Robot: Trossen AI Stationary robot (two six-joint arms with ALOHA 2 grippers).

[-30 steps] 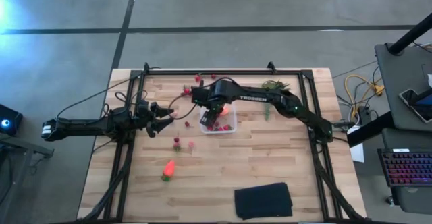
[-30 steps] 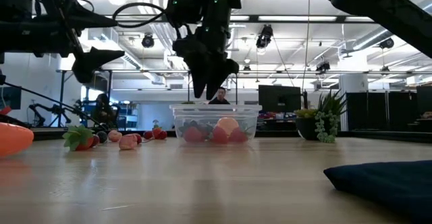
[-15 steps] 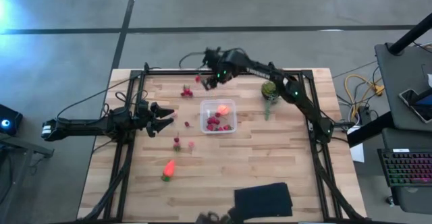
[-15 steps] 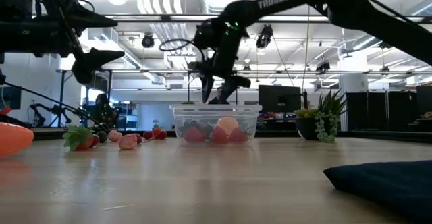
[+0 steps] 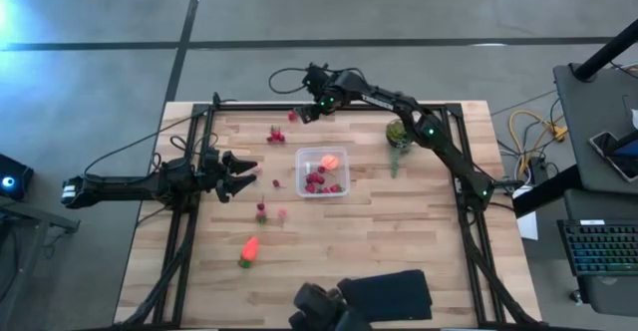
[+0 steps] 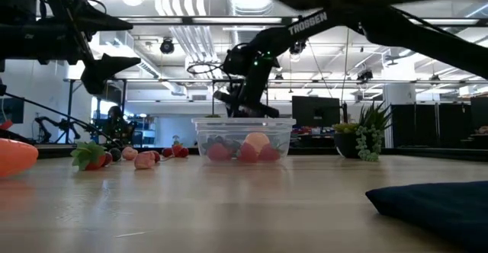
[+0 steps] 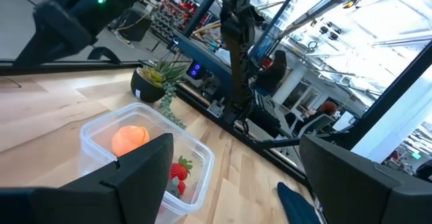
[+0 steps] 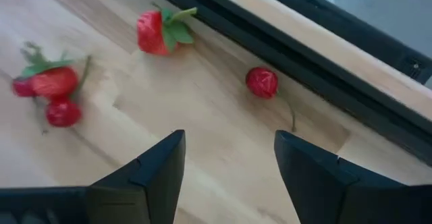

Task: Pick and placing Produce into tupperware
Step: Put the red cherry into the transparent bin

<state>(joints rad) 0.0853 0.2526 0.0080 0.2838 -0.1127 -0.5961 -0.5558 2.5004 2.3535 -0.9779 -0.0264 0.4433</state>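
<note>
Right end effector (image 5: pixel 302 113) open, empty, above berries (image 8: pixel 262 81) near table's far edge

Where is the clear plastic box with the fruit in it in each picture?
High view: the clear box sits mid-table.
Low view: it stands in the middle, on the wood.
Left wrist view: low and left, past the left arm's own finger.
Right wrist view: not in it.
Shared landmark: the round orange fruit inside the box.
</note>
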